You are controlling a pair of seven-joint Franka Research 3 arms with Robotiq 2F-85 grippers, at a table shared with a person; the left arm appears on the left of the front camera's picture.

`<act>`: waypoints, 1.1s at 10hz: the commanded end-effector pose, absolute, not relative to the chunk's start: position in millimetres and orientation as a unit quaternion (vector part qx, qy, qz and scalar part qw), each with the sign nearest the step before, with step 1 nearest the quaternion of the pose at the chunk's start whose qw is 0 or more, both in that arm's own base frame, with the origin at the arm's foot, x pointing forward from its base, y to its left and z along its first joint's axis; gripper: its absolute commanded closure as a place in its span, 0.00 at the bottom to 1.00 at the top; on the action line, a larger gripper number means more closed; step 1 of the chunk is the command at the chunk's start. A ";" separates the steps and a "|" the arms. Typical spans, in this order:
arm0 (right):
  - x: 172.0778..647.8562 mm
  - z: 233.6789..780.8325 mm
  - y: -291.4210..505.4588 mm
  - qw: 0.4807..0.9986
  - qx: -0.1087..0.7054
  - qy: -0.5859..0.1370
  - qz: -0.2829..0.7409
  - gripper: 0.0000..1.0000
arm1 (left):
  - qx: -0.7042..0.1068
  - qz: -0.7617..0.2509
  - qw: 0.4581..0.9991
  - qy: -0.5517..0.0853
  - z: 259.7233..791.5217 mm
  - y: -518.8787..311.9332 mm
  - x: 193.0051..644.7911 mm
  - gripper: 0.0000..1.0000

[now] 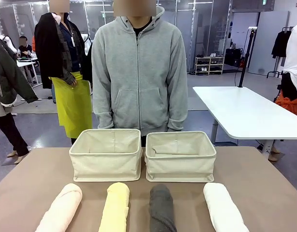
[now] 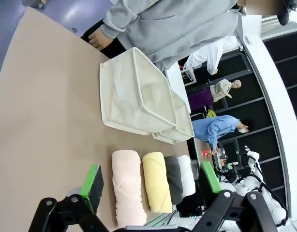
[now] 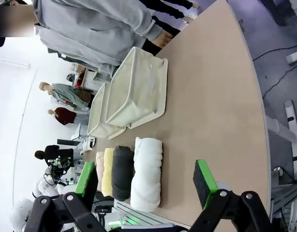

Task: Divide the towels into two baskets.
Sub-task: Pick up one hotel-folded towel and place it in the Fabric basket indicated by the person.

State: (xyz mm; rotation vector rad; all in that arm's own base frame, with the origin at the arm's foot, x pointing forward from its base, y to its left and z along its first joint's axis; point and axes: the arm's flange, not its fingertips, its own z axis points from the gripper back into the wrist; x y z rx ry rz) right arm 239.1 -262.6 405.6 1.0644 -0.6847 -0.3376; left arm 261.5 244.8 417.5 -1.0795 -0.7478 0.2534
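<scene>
Four rolled towels lay in a row on the near side of the brown table (image 1: 22, 193), with small gaps between them, so each looked easy to pick up. From the left came the pink towel (image 1: 61, 208), the yellow towel (image 1: 115, 205), the grey towel (image 1: 162, 208) and the white towel (image 1: 223, 205). They looked soft and puffy, like fat cloth sausages.

Behind them stood the left basket (image 1: 105, 166) and the right basket (image 1: 180, 169), close beside each other. Their open tops faced up, ready for towels to drop in, and nothing showed inside. They were cream cloth boxes with floppy sides and folded rims.

The left hand (image 2: 151, 180) hung above the near end of the row, its green fingers spread wide, holding nothing. The right hand (image 3: 145, 178) hung wide apart too, near the white towel, and held nothing. No towel was in a basket yet.
</scene>
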 end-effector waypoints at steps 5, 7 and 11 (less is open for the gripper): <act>241.3 400.9 -262.4 0.788 0.502 -0.318 -0.161 0.00 | -0.506 0.118 0.780 -0.348 415.7 246.2 260.8 0.00; 241.3 400.9 -262.4 0.788 0.502 -0.318 -0.161 0.00 | -0.506 0.118 0.780 -0.348 415.7 246.2 260.8 0.00; 241.3 400.9 -262.4 0.788 0.502 -0.318 -0.161 0.00 | -0.506 0.118 0.780 -0.348 415.7 246.2 260.8 0.00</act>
